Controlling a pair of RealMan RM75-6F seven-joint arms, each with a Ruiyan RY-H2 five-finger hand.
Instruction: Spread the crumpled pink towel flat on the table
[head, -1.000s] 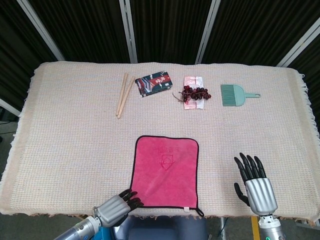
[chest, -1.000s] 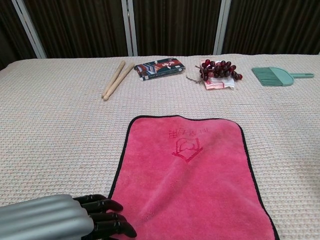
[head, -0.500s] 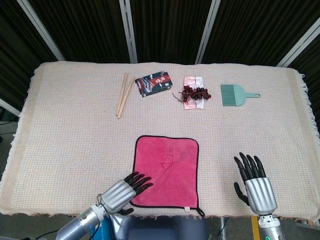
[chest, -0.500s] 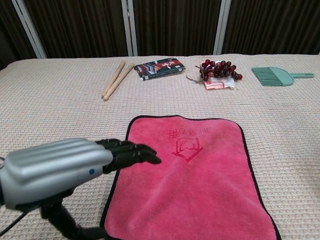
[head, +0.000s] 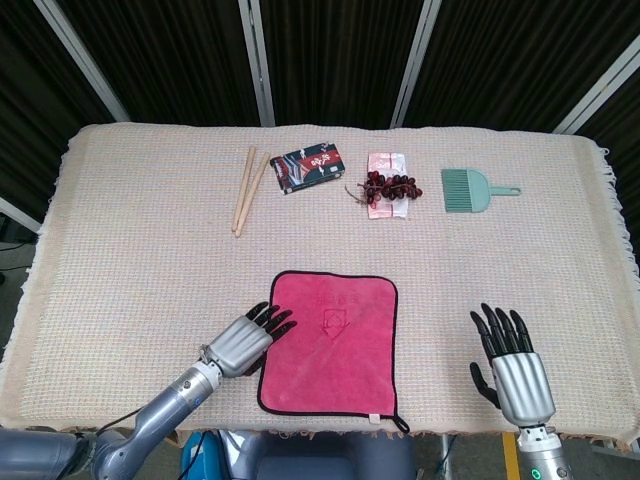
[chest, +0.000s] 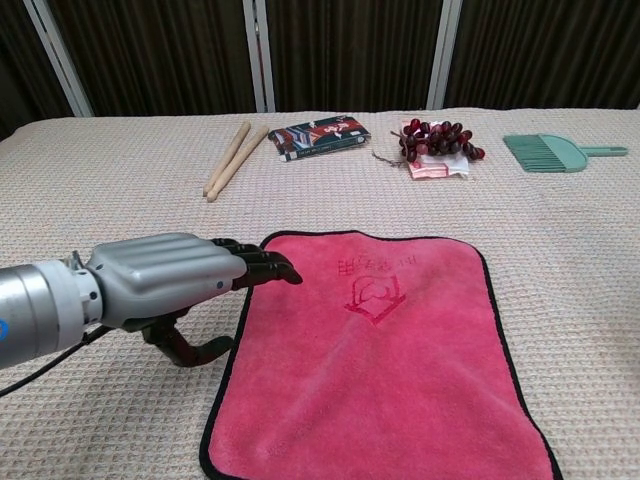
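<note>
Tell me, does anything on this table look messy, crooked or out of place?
Nothing stands out. The pink towel lies flat; the sticks, packet, grapes and small brush sit in a row.

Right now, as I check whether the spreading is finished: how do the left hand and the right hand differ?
The left hand reaches over the pink towel's left edge; the right hand is well clear of it, over bare tablecloth. The left points diagonally toward the towel; the right points straight away from the robot. Both hold nothing, fingers extended.
</note>
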